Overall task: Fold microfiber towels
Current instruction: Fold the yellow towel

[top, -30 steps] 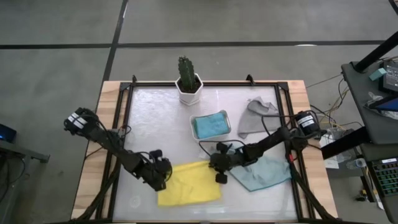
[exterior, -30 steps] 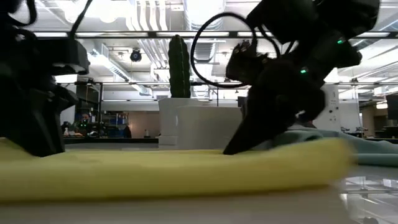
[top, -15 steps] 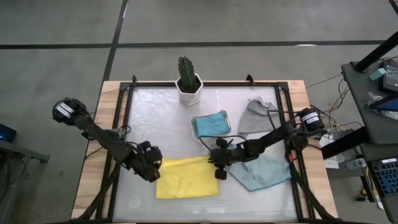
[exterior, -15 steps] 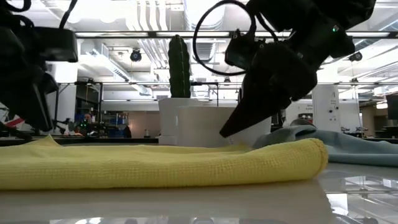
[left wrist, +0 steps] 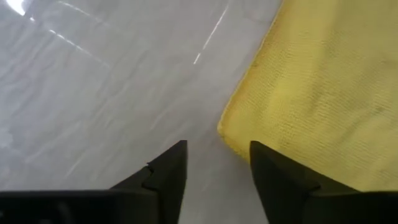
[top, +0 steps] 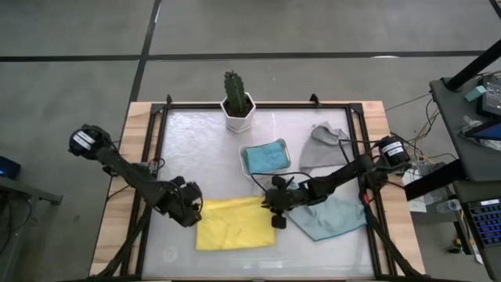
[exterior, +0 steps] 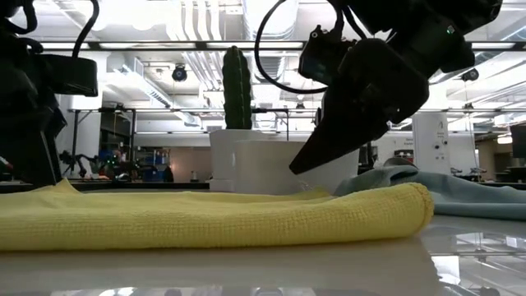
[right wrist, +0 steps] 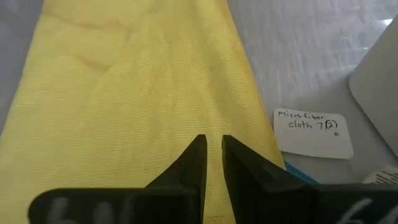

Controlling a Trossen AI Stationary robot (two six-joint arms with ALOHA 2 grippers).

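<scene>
— Since a moment ago, what moved?

— Both grippers, and the towel a little: the right gripper lifted slightly off the yellow towel; the left gripper hangs at its far-left corner, fingers parted, empty.

— And the right's fingers?

— Nearly closed, seemingly gripping nothing.

— How will the towel handle?

— Soft, light, limp; pinch corners or the folded edge. Its long axis runs left-right, just this side of the white tray holding the blue towel.
</scene>
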